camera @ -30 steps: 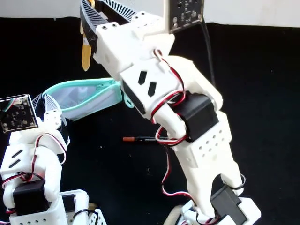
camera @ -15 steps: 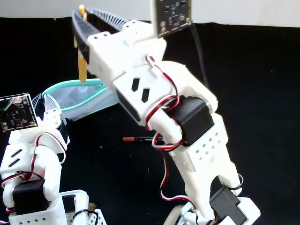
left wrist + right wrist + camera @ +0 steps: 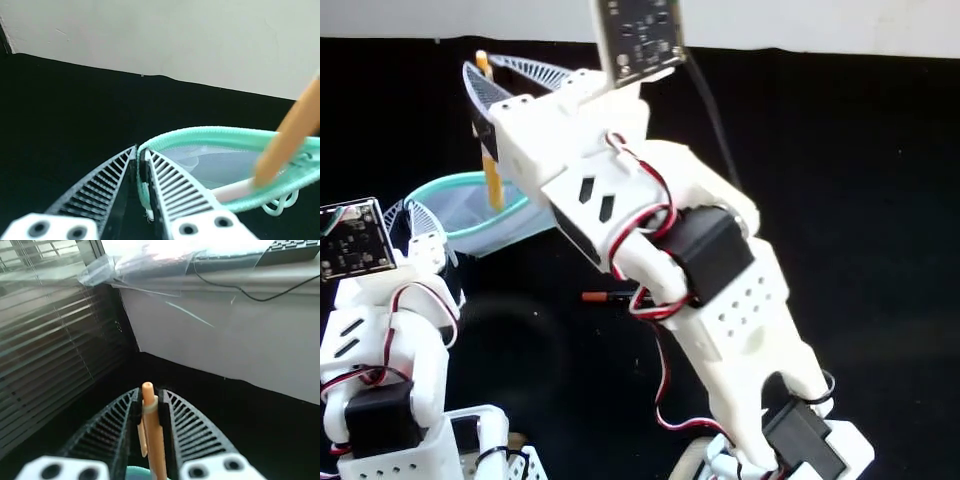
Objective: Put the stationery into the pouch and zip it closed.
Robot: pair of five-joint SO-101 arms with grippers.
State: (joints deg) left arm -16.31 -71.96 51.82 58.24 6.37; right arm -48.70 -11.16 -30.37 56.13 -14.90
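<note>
Right gripper (image 3: 147,395) is clamped on an orange pen (image 3: 154,440), which hangs upright beneath it, lower end inside the open pouch (image 3: 455,205). Left gripper (image 3: 141,155) pinches the pouch rim, just beside that pen. A second pen (image 3: 610,296) lies well apart from both grippers.

Arms: I count two, the right arm (image 3: 720,300) in the middle and the left arm (image 3: 390,340) at 8 o'clock.
Grippers: two, the right gripper (image 3: 495,75) at 11 o'clock and the left gripper (image 3: 415,215) at 9 o'clock.
Pouches: one green pouch (image 3: 455,205) at 10 o'clock.
Pens: two, an orange pen (image 3: 492,175) at 11 o'clock and a dark pen (image 3: 610,296) near the middle.
White sticks: one white stick (image 3: 230,191), inside the pouch.
Camera boards: two, a top board (image 3: 638,40) at 12 o'clock and a side board (image 3: 355,240) at 9 o'clock.
</note>
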